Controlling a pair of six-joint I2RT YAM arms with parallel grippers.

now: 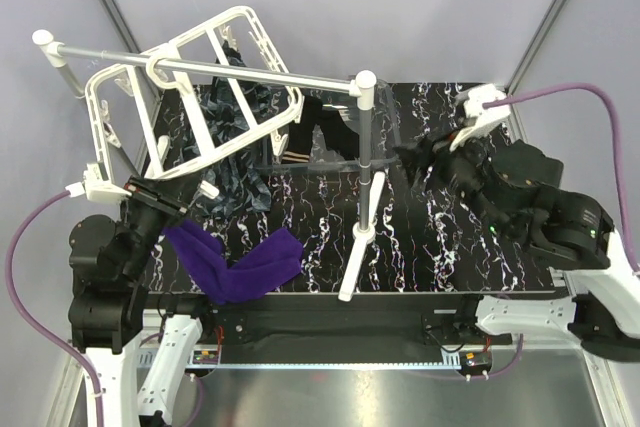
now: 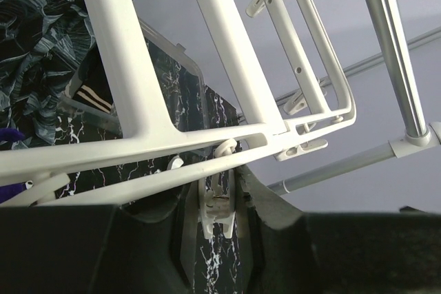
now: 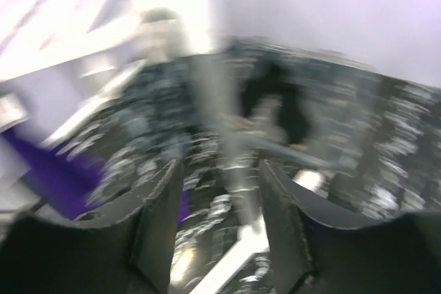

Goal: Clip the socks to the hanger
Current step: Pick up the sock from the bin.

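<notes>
The white grid hanger (image 1: 190, 97) hangs tilted from the silver rod at the far left. My left gripper (image 1: 185, 197) is at its lower edge, shut on a small white clip (image 2: 219, 204) that dangles under the hanger frame (image 2: 138, 101). The purple sock (image 1: 240, 262) lies flat on the table near the front, beside my left gripper. A dark marbled cloth (image 1: 235, 147) lies under the hanger. A black sock with tan stripes (image 1: 300, 152) lies in a clear box. My right gripper (image 1: 418, 162) is open and empty above the table's right half; its wrist view is blurred.
The silver rod stand (image 1: 365, 177) with white caps stands mid-table, its rod (image 1: 200, 67) running to the far left. A clear plastic box (image 1: 330, 137) sits behind it. The black marbled table (image 1: 450, 247) ends at the front edge by the arm bases.
</notes>
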